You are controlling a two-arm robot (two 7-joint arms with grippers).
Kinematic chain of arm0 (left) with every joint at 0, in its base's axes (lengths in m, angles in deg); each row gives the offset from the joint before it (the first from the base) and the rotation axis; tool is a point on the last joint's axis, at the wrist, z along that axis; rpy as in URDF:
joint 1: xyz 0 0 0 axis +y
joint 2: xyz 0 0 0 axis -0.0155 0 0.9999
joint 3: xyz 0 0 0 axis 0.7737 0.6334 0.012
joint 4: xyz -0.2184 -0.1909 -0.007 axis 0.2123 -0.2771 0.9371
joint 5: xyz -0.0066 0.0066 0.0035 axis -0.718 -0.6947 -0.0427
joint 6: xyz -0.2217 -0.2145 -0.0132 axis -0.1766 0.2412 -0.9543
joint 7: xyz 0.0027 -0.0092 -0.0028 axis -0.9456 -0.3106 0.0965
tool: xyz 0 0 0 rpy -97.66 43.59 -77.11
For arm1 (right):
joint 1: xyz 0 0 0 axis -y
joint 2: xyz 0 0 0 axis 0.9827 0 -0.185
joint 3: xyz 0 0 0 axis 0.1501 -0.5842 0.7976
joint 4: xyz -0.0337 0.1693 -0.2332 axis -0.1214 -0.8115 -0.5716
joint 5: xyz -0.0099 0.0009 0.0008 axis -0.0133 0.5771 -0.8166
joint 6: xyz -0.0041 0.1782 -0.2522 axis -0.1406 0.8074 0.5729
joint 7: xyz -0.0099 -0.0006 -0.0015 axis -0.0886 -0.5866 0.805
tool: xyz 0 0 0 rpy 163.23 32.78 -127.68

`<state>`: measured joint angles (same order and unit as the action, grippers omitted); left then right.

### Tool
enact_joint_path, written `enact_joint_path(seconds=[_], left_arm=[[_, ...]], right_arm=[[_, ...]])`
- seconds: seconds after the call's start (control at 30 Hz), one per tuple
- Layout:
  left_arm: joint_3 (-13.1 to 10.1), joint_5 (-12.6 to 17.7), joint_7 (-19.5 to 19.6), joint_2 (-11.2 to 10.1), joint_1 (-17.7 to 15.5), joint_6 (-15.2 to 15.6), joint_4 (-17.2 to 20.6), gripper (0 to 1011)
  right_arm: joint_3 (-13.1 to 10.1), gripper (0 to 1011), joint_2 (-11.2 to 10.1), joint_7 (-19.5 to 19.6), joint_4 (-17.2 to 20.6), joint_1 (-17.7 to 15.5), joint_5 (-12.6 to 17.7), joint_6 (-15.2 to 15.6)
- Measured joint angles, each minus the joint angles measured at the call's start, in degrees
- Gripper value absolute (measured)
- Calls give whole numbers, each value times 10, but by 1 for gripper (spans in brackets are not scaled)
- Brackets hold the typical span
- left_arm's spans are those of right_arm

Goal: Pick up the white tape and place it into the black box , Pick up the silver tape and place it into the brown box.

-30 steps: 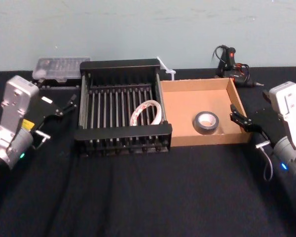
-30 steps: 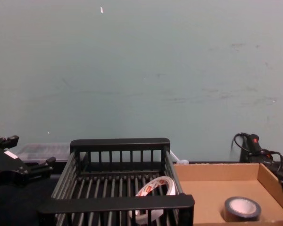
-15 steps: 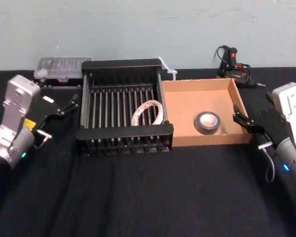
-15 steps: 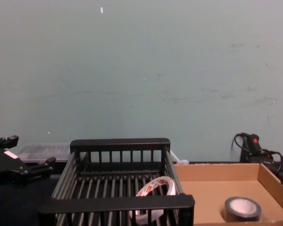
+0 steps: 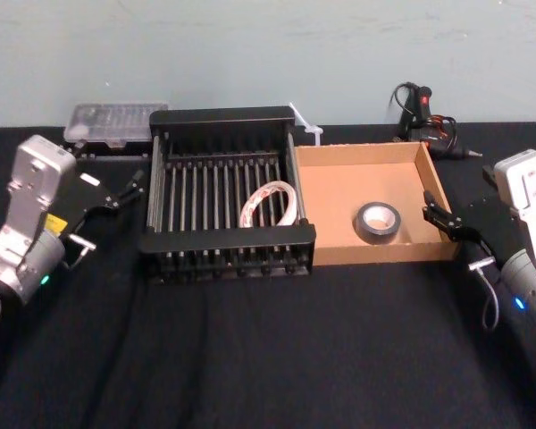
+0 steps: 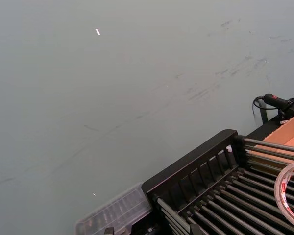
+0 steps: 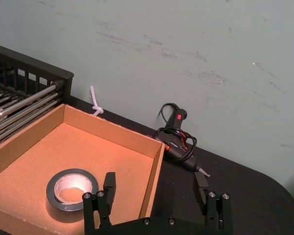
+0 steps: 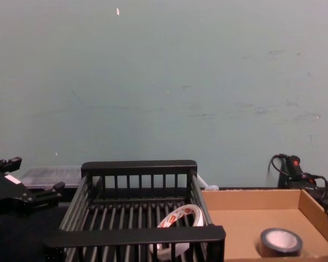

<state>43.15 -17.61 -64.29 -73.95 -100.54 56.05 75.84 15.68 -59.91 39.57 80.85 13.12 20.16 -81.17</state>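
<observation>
The white tape (image 5: 268, 204) lies inside the black box (image 5: 228, 239), left of the head view's middle and near the box's right side. From above it reads as a tilted ring. The chest view shows it from the side, propped on edge on the slats behind the thick front rim.

The silver tape (image 5: 375, 222) lies flat on the floor of the brown box (image 5: 339, 183), which stands just beside the black box on its right. Both boxes sit on the black table (image 5: 268, 357).

The left gripper (image 5: 112, 212) hovers at the left of the head view, just beside the black box, with its fingers spread and nothing between them. The right gripper (image 5: 456, 239) hangs at the right, just outside the brown box's right wall, also spread and empty. Its wrist view makes the gap plain: the two fingers (image 7: 109, 183) stand wide apart, with the box's wall between them. That view also brings a glue gun (image 7: 179, 142) close, lying behind the box.

The left wrist view catches an arc of the white tape and a clear plastic case (image 6: 117, 213) by the black box's back left corner.
</observation>
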Motion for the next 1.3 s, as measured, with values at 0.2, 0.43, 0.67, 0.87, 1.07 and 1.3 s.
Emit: enact_joint_path(seconds=[0.2,0.43,0.67,0.87,1.07,1.3], left_arm=[[0,0,0,0,0,0,0,1001],[0,0,0,0,0,0,0,1001],[0,0,0,0,0,0,0,1001],[0,0,0,0,0,0,0,1001],[0,0,0,0,0,0,0,1001],[0,0,0,0,0,0,0,1001]], right_arm=[[0,1002,0,0,0,0,0,0],[1,1003,0,-1,0,1,0,-1],[1,1003,0,-1,0,1,0,-1],[1,1002,0,-1,0,1,0,-1],[1,1002,0,-1,0,1,0,-1],[1,1003,0,-1,0,1,0,-1]])
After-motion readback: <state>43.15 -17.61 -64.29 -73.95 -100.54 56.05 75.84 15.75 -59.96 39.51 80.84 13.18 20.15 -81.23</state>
